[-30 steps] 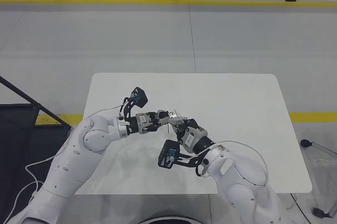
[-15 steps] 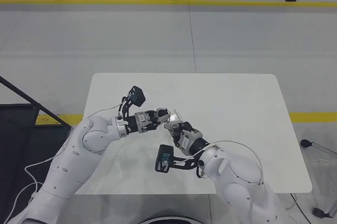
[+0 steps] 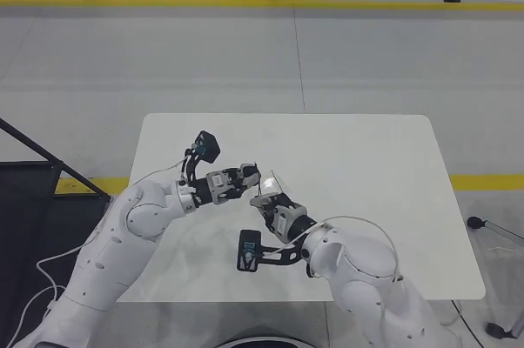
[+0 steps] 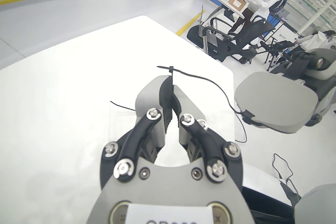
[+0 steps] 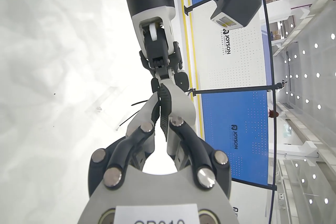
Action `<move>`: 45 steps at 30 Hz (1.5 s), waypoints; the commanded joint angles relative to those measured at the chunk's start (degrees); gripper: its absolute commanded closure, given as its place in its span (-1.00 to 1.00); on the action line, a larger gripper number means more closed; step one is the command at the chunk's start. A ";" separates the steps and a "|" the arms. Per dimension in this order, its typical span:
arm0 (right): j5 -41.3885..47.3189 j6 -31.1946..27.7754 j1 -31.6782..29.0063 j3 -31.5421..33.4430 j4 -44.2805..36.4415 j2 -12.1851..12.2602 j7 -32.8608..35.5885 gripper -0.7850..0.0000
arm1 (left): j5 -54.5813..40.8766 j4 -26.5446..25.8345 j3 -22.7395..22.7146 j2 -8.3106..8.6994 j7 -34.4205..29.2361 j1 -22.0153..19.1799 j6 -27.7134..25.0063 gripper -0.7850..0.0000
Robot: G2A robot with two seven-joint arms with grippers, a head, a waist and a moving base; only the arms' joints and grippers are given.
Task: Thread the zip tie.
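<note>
A pale grey floor with yellow lines lay around the white tabletop (image 3: 375, 157), and blue panels stood in the room behind. Your two arms met above the tabletop, a little toward its left edge from the middle and well apart from the near and far edges. Your left jaws were closed on the black zip tie (image 4: 171, 69). Their fingers (image 4: 149, 96) pinched the strap just below its head, so the head stood upright above the fingertips. A thin strand crossed at the head, with a short tip poking out on one side. On the other side it curved away to your right jaws, which sat just beside the left ones. The right jaws were closed on that strand, their fingers (image 5: 181, 104) pressed together around it. Whether the strand truly passed through the head, you could not tell from these views. Another thin piece of strap showed beside the left fingers.
</note>
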 commanded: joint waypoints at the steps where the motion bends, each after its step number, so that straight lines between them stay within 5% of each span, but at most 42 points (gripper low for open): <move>1: 0.14 -0.06 0.09 -0.01 0.05 -0.07 0.15 1.00 | 0.19 -0.03 0.01 0.01 -0.12 -0.01 -0.03 1.00; 15: 3.25 1.64 0.24 0.84 0.66 -0.73 2.43 1.00 | 1.85 -0.29 -0.44 0.05 2.37 0.36 -1.85 1.00; 16: 3.68 2.07 0.13 1.05 0.60 -0.77 2.50 0.89 | 1.97 -0.35 -0.56 0.03 2.93 0.47 -1.60 1.00; 17: 4.36 2.82 -0.07 1.38 0.52 -0.83 2.51 0.32 | 2.17 -0.41 -0.69 0.01 3.46 0.56 -1.42 1.00; 21: 8.20 5.82 -1.30 3.58 -0.19 -0.99 2.69 -1.00 | 3.83 -0.80 -1.40 -0.05 6.14 1.04 0.07 1.00; 25: 16.32 9.21 -3.86 8.07 -1.22 -1.00 1.92 -1.00 | 5.85 -1.41 -1.91 -0.19 9.39 1.74 1.71 1.00; 31: 41.26 12.61 -7.01 16.46 1.47 -1.17 6.53 -1.00 | 7.13 -2.30 -2.72 -0.41 14.39 2.98 2.59 1.00; 45: 41.32 13.07 -7.55 15.78 2.47 -1.20 5.75 -1.00 | 7.29 -2.56 -3.00 -0.48 15.74 3.39 2.83 1.00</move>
